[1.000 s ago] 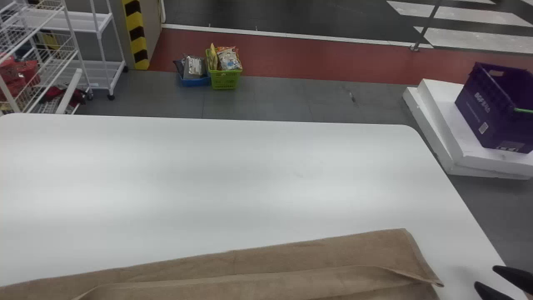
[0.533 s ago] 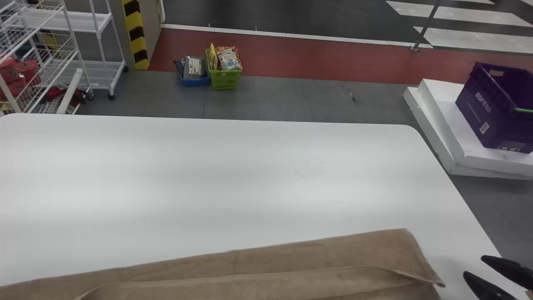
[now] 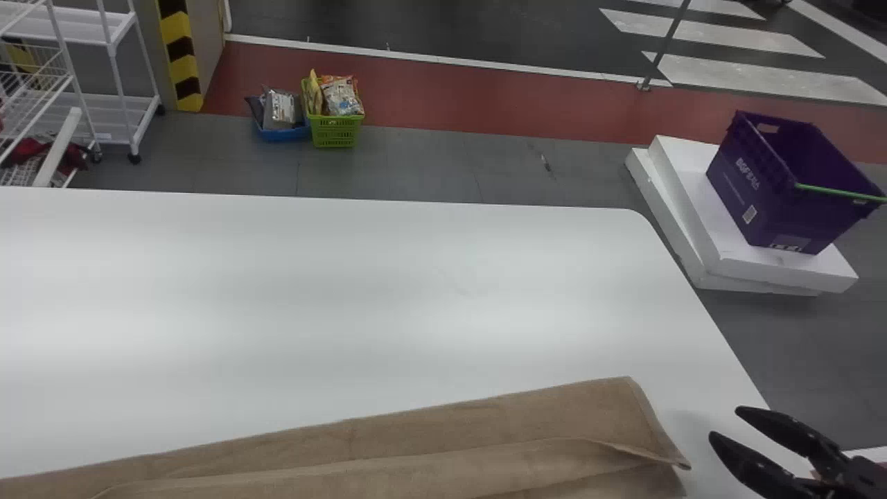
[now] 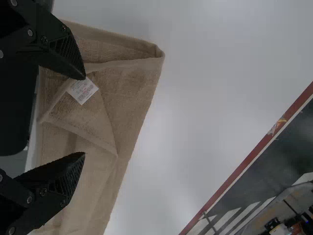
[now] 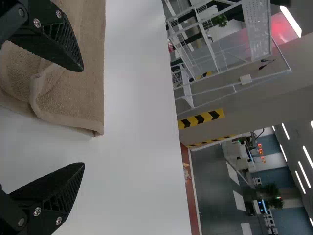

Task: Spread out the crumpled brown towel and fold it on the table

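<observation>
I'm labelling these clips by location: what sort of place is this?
Possibly a shop-like training or demonstration space: white wire shelving, a green basket of packaged goods and a purple crate stand beyond the table.

we see pale print [image 3: 747,173] and a square code [image 3: 750,214] on the purple crate [image 3: 726,190], and a white label [image 4: 83,90], perhaps too small to read, on the brown towel [image 4: 129,90].
</observation>
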